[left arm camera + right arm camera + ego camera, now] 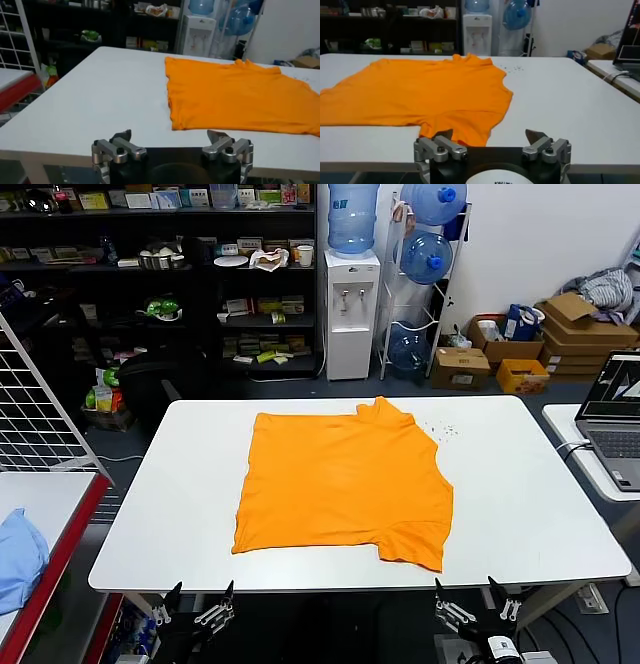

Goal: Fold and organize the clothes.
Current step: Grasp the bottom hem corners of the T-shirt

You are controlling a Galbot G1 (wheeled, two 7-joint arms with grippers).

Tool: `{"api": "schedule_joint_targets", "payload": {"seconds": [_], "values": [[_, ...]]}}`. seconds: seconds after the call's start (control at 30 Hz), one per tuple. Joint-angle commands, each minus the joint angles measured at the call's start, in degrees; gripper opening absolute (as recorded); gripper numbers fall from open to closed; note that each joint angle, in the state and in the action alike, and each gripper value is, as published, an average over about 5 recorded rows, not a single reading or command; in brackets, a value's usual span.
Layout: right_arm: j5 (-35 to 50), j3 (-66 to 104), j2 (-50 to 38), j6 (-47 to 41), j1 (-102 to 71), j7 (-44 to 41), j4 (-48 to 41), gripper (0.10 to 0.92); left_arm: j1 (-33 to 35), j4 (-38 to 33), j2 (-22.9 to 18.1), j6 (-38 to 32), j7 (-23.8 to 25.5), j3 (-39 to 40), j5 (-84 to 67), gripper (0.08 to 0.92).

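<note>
Here the orange T-shirt [345,484] lies flat beyond both gaping grippers, left [195,606] and right [478,604].

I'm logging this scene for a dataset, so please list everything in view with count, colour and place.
T-shirt: one, orange, spread flat, middle of the table.
Table: one, white, in front of the robot.
Blue cloth: one, light blue, on the red-edged table at far left.
Laptop: one, grey, open, on the side table at right.
Water dispenser: one, white, against the back, blue bottle on top.
Cardboard boxes: several, brown, back right.
Left gripper: one, silver fingers open, below the table's near edge.
Right gripper: one, silver fingers open, below the table's near edge.
</note>
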Motion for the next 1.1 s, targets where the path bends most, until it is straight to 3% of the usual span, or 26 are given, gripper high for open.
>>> {"api": "schedule_joint_targets", "payload": {"seconds": [0.03, 0.27, 0.67, 1.1], "values": [[-0.21, -0.07, 0.10, 0.29, -0.14, -0.12, 0.08, 0.921, -0.34, -0.01, 0.07, 0.10, 0.28, -0.11, 0.22, 0.921], [3.20, 0.36, -2.50, -1.27, 3.60, 2.64, -1.40, 0.921, -7.19, 2.75, 0.65, 1.82, 1.49, 0.59, -3.50, 0.921], [5.85, -2.43, -4.40, -5.24, 13.83, 7.39, -9.33, 0.921, -23.76, 14.83, -0.62, 5.39, 1.84, 5.39, -10.55, 0.921], [5.69, -7.05, -2.46, -7.92, 19.48, 9.56, -13.97, 0.921, -26.38, 18.04, -0.61, 5.87, 1.66, 8.98, -10.48, 0.921]]}}
